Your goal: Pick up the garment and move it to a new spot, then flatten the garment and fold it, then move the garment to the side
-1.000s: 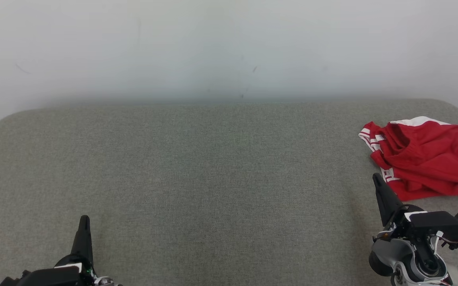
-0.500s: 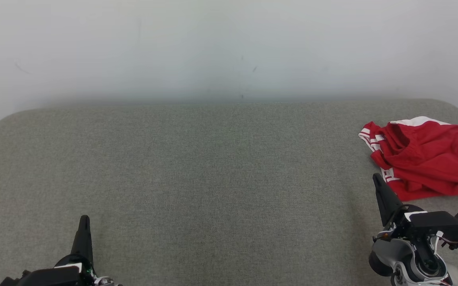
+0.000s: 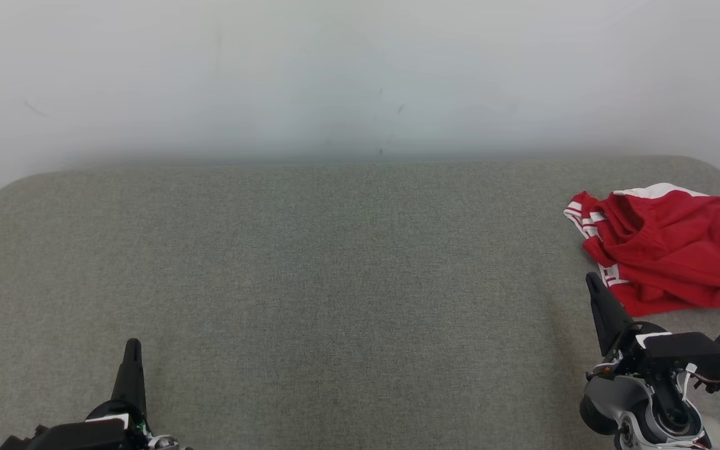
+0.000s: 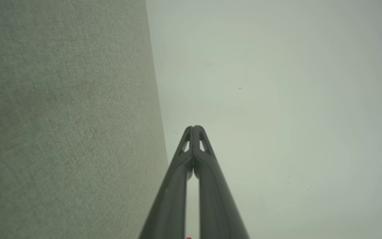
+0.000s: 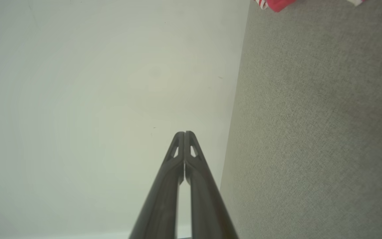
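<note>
A crumpled red garment [image 3: 666,247] with white trim lies at the far right of the grey fabric surface [image 3: 335,281]. A sliver of the garment [image 5: 275,4] also shows at the top edge of the right wrist view. My right gripper [image 3: 592,279] is shut and empty, its tip just left of the garment's near corner, and in its own wrist view the right gripper [image 5: 185,133] has its fingertips pressed together. My left gripper [image 3: 132,344] stands shut and empty at the lower left, far from the garment; the left gripper [image 4: 194,127] has its tips together in its wrist view.
A plain pale wall [image 3: 360,75] rises behind the surface's far edge. The surface has rounded far corners [image 3: 4,190], and its right edge runs close by the garment. A wide stretch of bare fabric lies between the two grippers.
</note>
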